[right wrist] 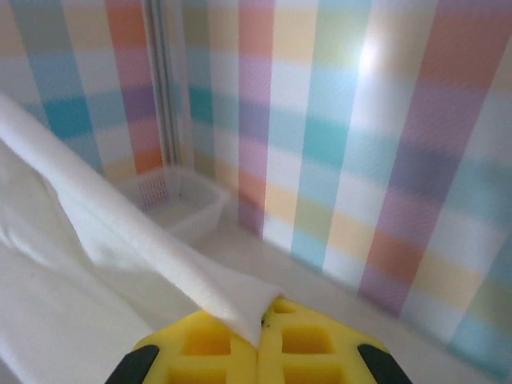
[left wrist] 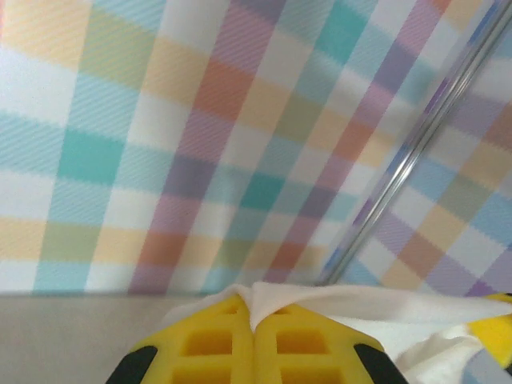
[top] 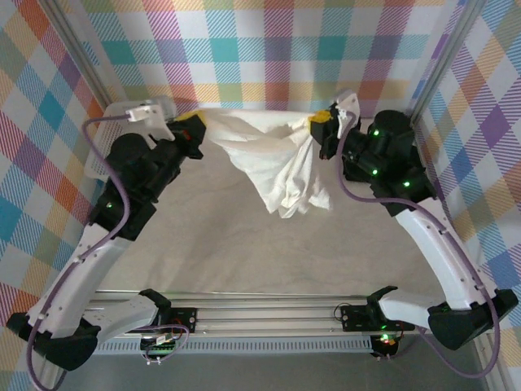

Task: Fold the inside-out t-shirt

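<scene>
The t-shirt (top: 277, 155) hangs over the table's (top: 203, 244) far side, held between the left gripper (top: 195, 127) and the right gripper (top: 322, 122). The basket (right wrist: 180, 202) sits in the far left corner.

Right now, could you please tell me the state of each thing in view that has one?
Inside-out t-shirt: held up by its upper edge between both claws, the rest hanging bunched nearer the right one, not yet folded.
Left claw: shut on the t-shirt's edge.
Right claw: shut on the t-shirt's edge.
White basket: upright on the table.
</scene>
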Controlling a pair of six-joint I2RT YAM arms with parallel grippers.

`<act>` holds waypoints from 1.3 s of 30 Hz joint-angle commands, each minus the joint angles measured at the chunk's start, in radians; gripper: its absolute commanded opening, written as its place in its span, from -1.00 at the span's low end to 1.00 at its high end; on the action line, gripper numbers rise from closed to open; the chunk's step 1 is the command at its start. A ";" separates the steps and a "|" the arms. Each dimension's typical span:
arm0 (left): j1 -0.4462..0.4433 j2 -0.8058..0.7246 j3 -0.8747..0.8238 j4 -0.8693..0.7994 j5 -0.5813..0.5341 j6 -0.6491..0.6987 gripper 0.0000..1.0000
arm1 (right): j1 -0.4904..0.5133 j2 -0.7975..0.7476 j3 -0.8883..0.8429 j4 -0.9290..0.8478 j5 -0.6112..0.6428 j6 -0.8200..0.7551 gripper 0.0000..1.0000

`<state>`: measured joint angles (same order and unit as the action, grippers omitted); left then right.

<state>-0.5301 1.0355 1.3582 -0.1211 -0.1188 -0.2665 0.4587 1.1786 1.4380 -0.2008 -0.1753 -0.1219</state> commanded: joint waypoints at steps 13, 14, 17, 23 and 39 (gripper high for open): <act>-0.016 0.023 -0.385 0.042 0.137 -0.033 -1.00 | 0.000 -0.038 -0.330 -0.104 -0.208 -0.012 -1.00; -0.016 0.018 -0.418 0.057 0.150 -0.039 -1.00 | 0.001 -0.042 -0.385 -0.085 -0.254 0.014 -1.00; -0.016 0.003 -0.468 0.077 0.208 -0.033 -1.00 | 0.009 -0.049 -0.518 -0.060 -0.276 0.122 -1.00; -0.016 -0.029 -0.481 0.077 0.300 -0.020 -1.00 | 0.121 -0.070 -0.652 -0.079 0.044 0.068 -0.73; -0.016 -0.036 -0.449 0.052 0.358 -0.036 -1.00 | 0.312 0.123 -0.530 0.086 -0.007 -0.279 0.50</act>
<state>-0.5411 1.0168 0.8680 -0.0776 0.2272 -0.2955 0.7486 1.2575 0.8726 -0.1722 -0.1078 -0.3550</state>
